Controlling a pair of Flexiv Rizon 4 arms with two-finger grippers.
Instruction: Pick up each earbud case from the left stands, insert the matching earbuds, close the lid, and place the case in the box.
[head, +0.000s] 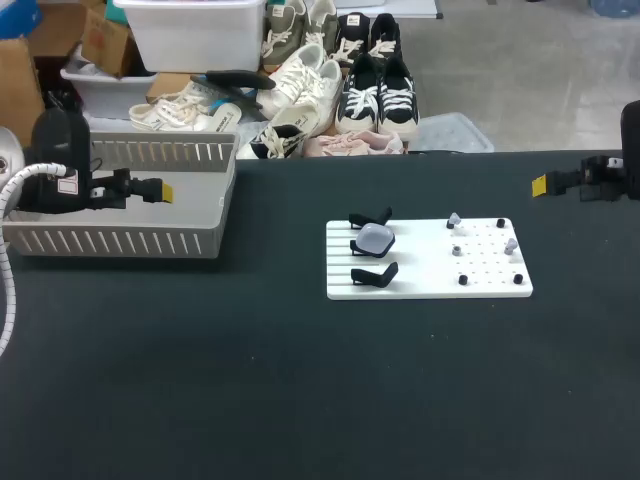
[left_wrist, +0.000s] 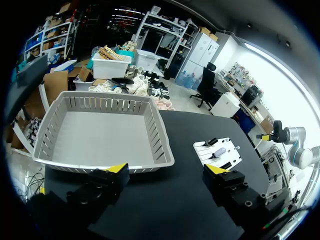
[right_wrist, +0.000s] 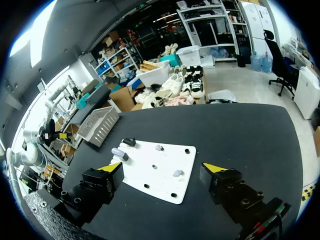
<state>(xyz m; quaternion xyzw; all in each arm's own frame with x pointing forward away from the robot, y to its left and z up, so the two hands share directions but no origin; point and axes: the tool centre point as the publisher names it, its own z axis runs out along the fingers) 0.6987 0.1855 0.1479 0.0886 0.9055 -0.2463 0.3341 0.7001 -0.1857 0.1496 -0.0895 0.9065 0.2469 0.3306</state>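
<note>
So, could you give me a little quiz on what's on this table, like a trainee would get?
1. True or false: the earbud case lies inside the grey basket.
2. Which is nearer the basket? A) the left gripper B) the right gripper
3. How many cases sit on the white board?

Key: 1. False, it sits on a stand on the board. 2. A. 3. One.

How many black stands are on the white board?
3, in a column on the board's left side: far stand empty, middle stand holding a pale case, near stand empty. None seems hidden.
</note>
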